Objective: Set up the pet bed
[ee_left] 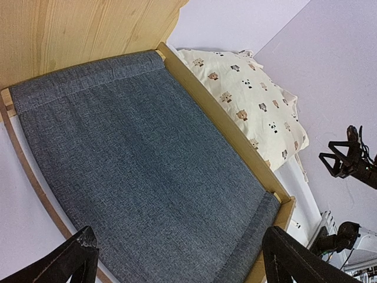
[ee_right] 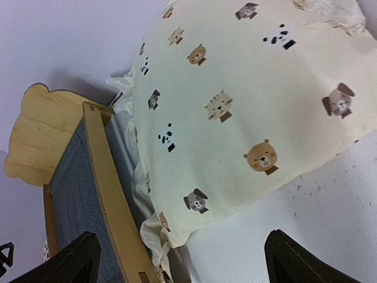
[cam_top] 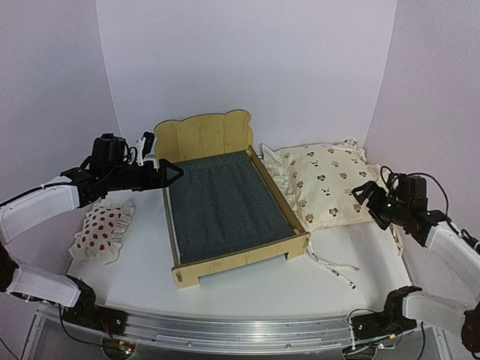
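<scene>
— Starting from the left, what's on the desk (cam_top: 255,292)?
— A white pillow with red spots (cam_top: 101,231), lying flat. Just past it the left hand (cam_top: 171,174) hangs by the left rail of the pet bed (cam_top: 225,206), jaws wide apart, holding nothing.
— And the bed itself?
— Mid-desk, upright on its legs, bear-ear headboard at the far end.
— Right of it?
— A cream cushion (cam_top: 326,184) printed with animal faces, its ruffle against the right rail. The right hand (cam_top: 367,196) hovers at its right edge, spread and empty. Marks on the tie ribbon (cam_top: 334,266) are too small to read.
</scene>
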Robot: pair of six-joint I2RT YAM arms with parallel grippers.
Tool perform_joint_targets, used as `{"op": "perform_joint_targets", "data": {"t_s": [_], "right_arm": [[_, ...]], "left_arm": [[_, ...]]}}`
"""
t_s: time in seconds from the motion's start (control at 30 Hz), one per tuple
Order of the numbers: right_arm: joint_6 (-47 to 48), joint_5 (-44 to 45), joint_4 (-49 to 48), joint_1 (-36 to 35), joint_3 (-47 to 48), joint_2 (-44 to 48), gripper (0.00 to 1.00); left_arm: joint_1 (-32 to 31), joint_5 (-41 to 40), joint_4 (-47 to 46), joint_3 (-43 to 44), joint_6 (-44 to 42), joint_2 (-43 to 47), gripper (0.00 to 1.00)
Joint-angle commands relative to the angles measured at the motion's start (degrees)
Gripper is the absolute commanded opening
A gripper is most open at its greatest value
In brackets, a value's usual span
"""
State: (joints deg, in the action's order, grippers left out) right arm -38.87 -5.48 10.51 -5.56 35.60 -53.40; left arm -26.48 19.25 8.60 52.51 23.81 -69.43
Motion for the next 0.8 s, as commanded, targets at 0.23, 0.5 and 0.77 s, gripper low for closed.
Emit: {"op": "perform_joint_targets", "data": {"t_s": [0.23,0.5,0.77], "right_arm": [[-9.9,3.5,-1.2,-0.2,-7.6,0.3,0.98],[-14.3,-0.1,-14.4,-0.1,-11.1,-8.5,0.98],[-17.7,4.3,-26.5,0.2,-13.5,-14.2,0.98]], "left_arm": [[-1.2,0.2,-3.0,2.7,-0.4,-1.0,0.98],[-2.4,0.1,-3.2,2.6,-0.3,-1.5,0.98],[-3.7,-0.4,-3.3,3.1,-0.2,-2.4,0.96]]}}
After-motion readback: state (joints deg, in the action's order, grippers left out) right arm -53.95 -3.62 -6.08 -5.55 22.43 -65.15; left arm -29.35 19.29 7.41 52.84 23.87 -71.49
